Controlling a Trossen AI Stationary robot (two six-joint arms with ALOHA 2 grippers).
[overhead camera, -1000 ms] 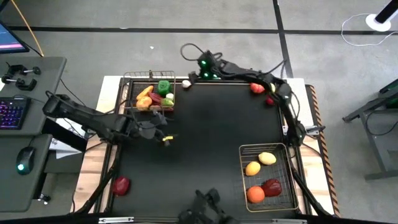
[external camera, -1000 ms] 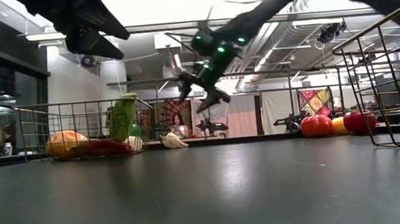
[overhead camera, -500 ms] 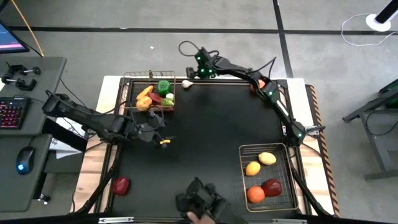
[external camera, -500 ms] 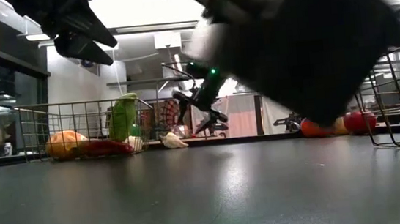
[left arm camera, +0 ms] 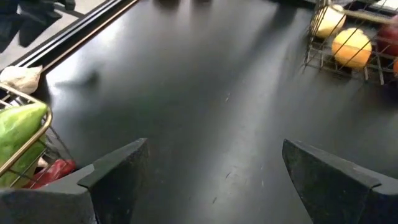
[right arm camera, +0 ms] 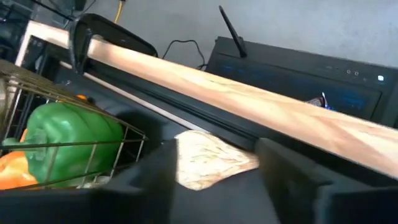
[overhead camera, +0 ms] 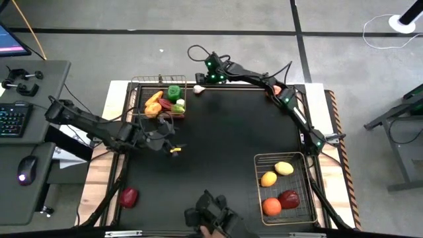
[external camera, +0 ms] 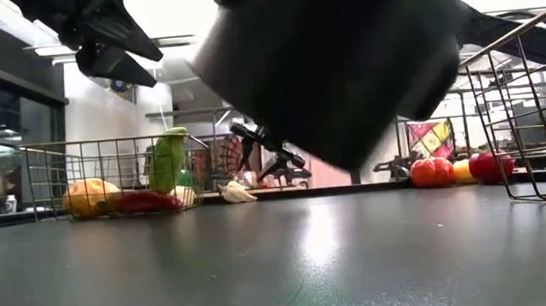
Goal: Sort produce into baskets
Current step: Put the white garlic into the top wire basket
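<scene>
A white garlic (overhead camera: pixel 198 88) lies on the table at its far edge, just right of the smaller coppery-rimmed basket (overhead camera: pixel 158 79). That basket holds a green pepper (overhead camera: pixel 174 92) and other vegetables. My right gripper (overhead camera: pixel 203 80) is open low over the garlic (right arm camera: pixel 208 163), one finger on either side of it. My left gripper (overhead camera: pixel 173 147) is open and empty (left arm camera: pixel 211 180) above the table, in front of that basket. The larger basket (overhead camera: pixel 310 198) at the near right holds a lemon, an orange and a dark-red piece. My right gripper's fingers (right arm camera: pixel 149 180) stand on either side of the garlic's body (right arm camera: pixel 186 168), pointing down from above. Whether they touch it, I cannot tell. The garlic rests on the table.
A dark-red piece (overhead camera: pixel 128 196) lies at the near left corner. Red and yellow fruits (external camera: pixel 455 170) lie at the far right, partly under my right arm. A dark object (overhead camera: pixel 211 215) at the near edge blocks much of the low view (external camera: pixel 344 56).
My right gripper has gone toward the table's left edge along the far edge and down, to the garlic. A dark object has come in at the table's near edge, in front of the low camera.
</scene>
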